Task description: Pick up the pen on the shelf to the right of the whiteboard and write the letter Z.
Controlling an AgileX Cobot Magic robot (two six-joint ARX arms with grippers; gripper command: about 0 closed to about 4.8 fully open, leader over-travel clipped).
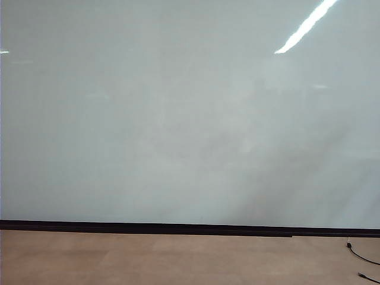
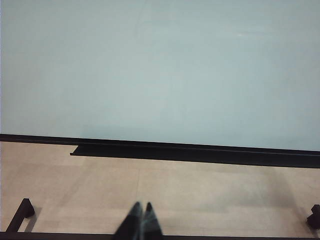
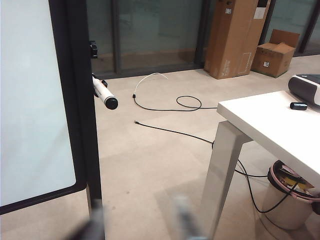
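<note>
The whiteboard (image 1: 178, 119) fills the exterior view as a glossy pale surface with a black strip along its lower edge; neither gripper shows there. The letter Z is out of view. In the right wrist view the pen (image 3: 103, 93), pale-barrelled with a dark end, juts out from the board's black side frame (image 3: 75, 100). My right gripper (image 3: 139, 220) is well short of the pen, its blurred fingers (image 3: 95, 220) apart with only floor between them. My left gripper (image 2: 142, 206) is shut and empty, pointing at the floor in front of the whiteboard (image 2: 160, 65).
Right of the board stands a white table (image 3: 270, 120) with a bin (image 3: 290, 197) under it. Black and white cables (image 3: 175, 106) lie on the floor, and cardboard boxes (image 3: 235, 37) stand by the far glass wall. A black cable (image 1: 362, 256) lies at the exterior view's lower right.
</note>
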